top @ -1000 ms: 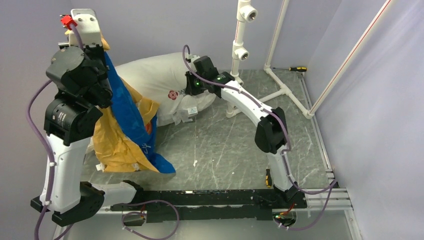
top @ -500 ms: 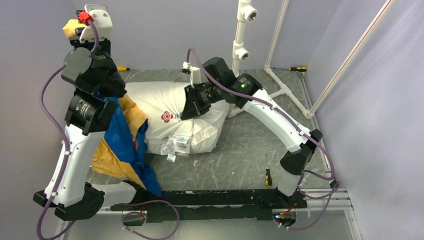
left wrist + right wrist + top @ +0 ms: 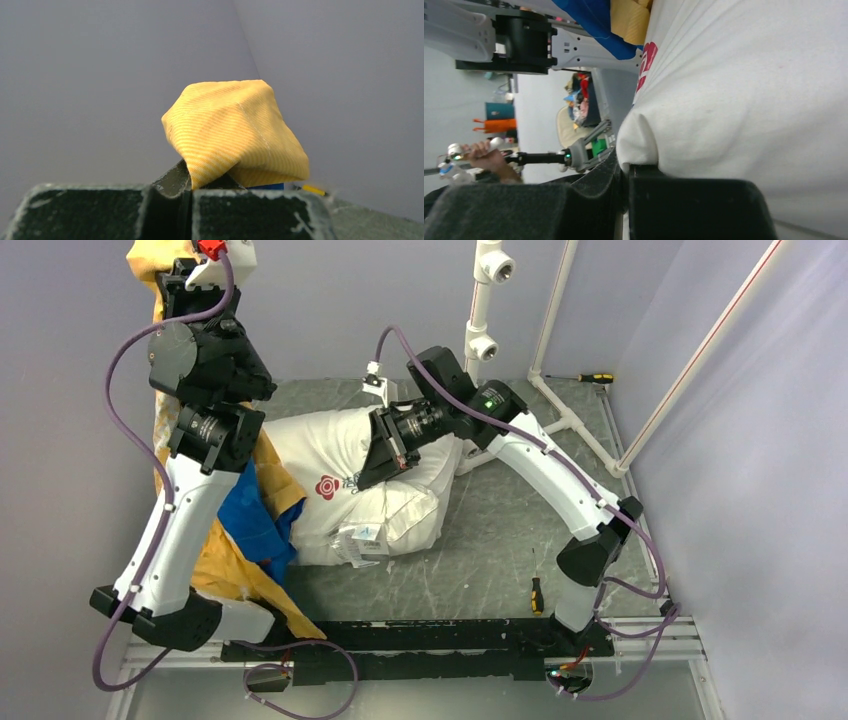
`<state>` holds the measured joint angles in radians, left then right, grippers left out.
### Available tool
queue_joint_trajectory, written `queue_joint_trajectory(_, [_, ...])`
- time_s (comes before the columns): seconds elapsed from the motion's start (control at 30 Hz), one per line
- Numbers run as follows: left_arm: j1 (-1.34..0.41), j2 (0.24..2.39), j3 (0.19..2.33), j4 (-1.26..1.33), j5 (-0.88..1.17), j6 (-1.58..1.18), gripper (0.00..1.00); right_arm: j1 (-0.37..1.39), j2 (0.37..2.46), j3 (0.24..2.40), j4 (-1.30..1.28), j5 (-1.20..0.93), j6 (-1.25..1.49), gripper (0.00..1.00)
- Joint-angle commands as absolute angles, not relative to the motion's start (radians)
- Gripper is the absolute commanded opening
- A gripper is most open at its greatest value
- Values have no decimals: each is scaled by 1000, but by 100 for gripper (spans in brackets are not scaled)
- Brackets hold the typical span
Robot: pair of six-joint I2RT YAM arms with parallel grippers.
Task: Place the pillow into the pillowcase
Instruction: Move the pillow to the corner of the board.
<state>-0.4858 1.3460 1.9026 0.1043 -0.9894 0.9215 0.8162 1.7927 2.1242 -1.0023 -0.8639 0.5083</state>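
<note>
Hanging at near left, the pillowcase (image 3: pixel 255 525) now drapes taller, touching the tagged end of the pillow (image 3: pixel 400 510) on the table (image 3: pixel 480 530). The right gripper (image 3: pixel 624 172), clamped on pillow fabric, has dragged it nearer; beyond, the left gripper (image 3: pixel 186 182), pinching the case's yellow corner, has risen. Insertion judged not yet begun.

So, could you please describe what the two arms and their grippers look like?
The left arm and right arm have white links, black joints, purple cables. The left gripper and right gripper are dark and blocky. A green light marks the right.
</note>
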Motion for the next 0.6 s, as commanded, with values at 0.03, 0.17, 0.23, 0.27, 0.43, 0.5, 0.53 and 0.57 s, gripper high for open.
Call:
queue_joint_trajectory(0.03, [-487,1355,1961,313,-898,1078,0,849,1686,2060,-720,-1094,690,0])
queue_joint_trajectory(0.17, [-486,1353,1950,295,-888,1053,0,894,1692,2052,-749,-1018,685,0])
queue_joint_trajectory(0.23, [-486,1342,1940,261,-886,1013,0,920,1678,2017,-737,-979,705,0])
queue_joint_trajectory(0.27, [-486,1336,1932,245,-884,993,0,934,1665,1991,-715,-961,721,0])
queue_joint_trajectory(0.43, [-486,1313,1903,179,-871,931,0,1008,1595,1825,-553,-884,838,0])
queue_joint_trajectory(0.5, [-486,1304,1895,162,-864,912,0,1028,1570,1788,-544,-826,854,0])
queue_joint_trajectory(0.53, [-486,1298,1892,149,-862,898,0,1033,1553,1765,-544,-790,860,0])
queue_joint_trajectory(0.57, [-486,1291,1891,128,-860,876,0,1034,1529,1737,-548,-749,868,0])
